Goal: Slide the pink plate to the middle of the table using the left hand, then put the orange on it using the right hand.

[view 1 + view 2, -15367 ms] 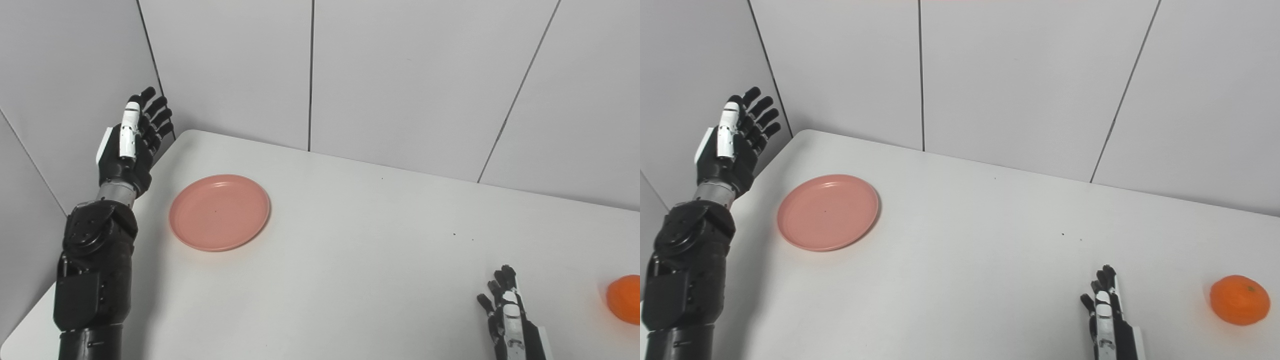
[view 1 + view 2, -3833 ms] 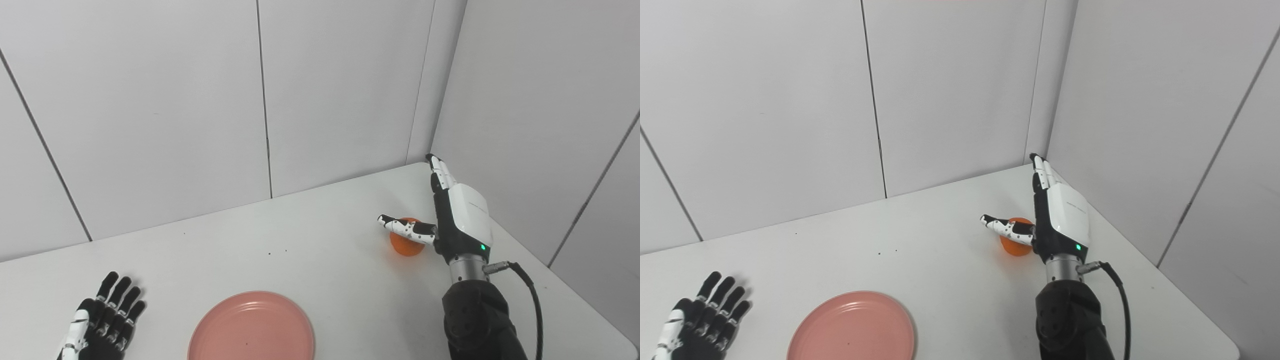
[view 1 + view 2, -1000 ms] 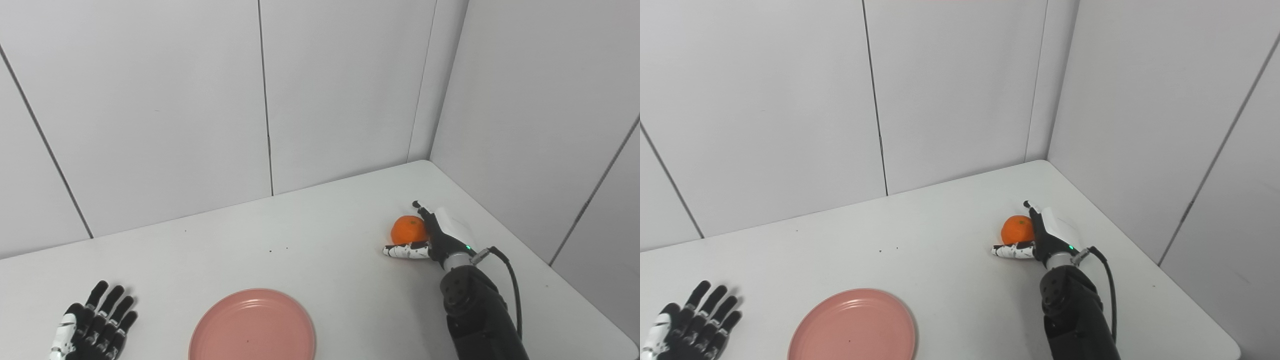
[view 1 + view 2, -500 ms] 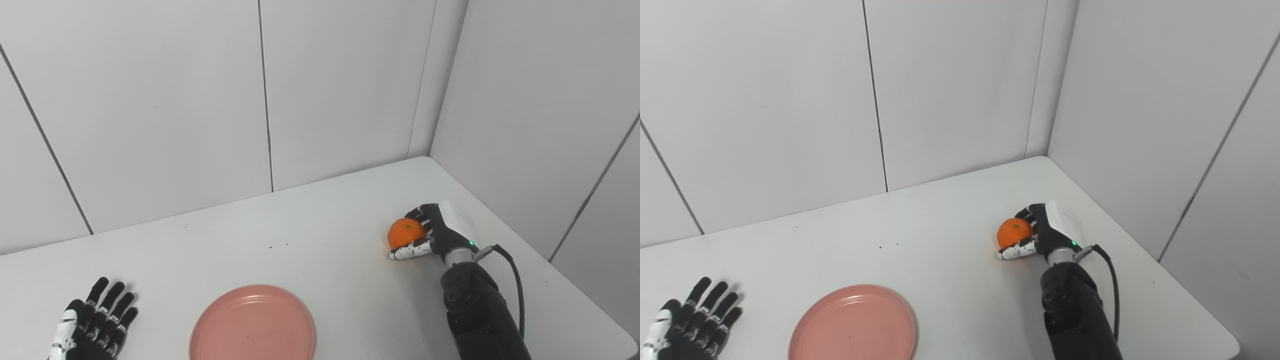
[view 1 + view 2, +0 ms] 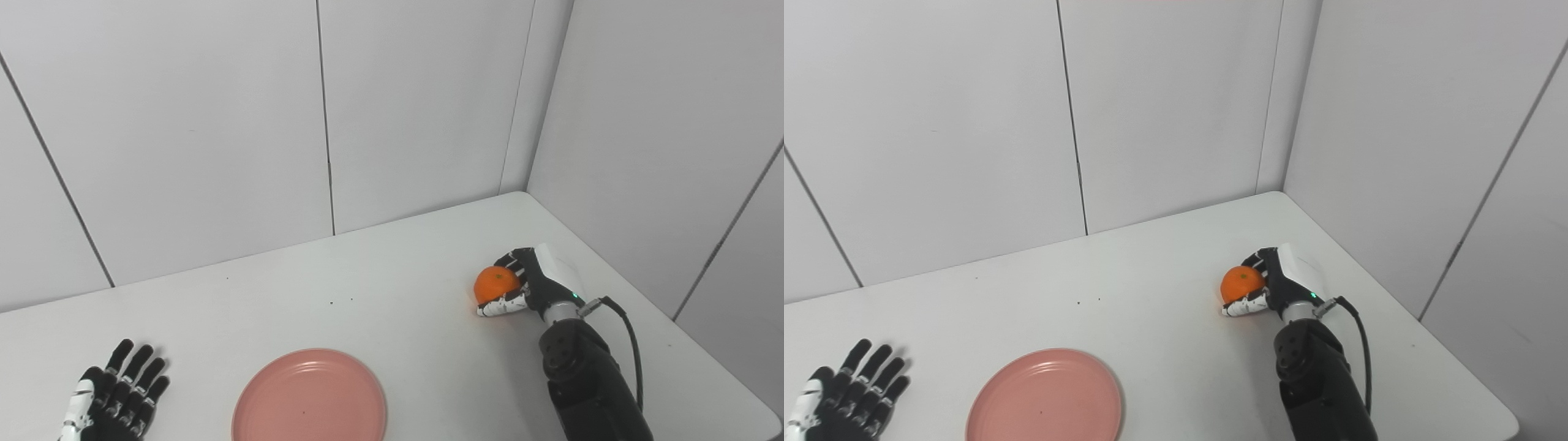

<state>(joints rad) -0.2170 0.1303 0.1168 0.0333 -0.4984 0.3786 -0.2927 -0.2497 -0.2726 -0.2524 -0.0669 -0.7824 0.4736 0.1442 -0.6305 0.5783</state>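
One orange (image 5: 495, 283), one pink plate (image 5: 309, 397)

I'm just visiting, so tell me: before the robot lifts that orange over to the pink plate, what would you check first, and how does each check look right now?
1. Right hand closed around the orange: ok, fingers behind it and thumb under its front.
2. Grip firm enough to lift: cannot tell; the orange seems to sit at table level.
3. Pink plate bare and ready: ok, nothing lies on it.
4. Plate placed in the middle of the table: cannot tell; its near edge is cut off by the picture.
5. Left hand out of the way: ok, it lies open, left of the plate.
6. Path from orange to plate free: ok, only bare tabletop between them.
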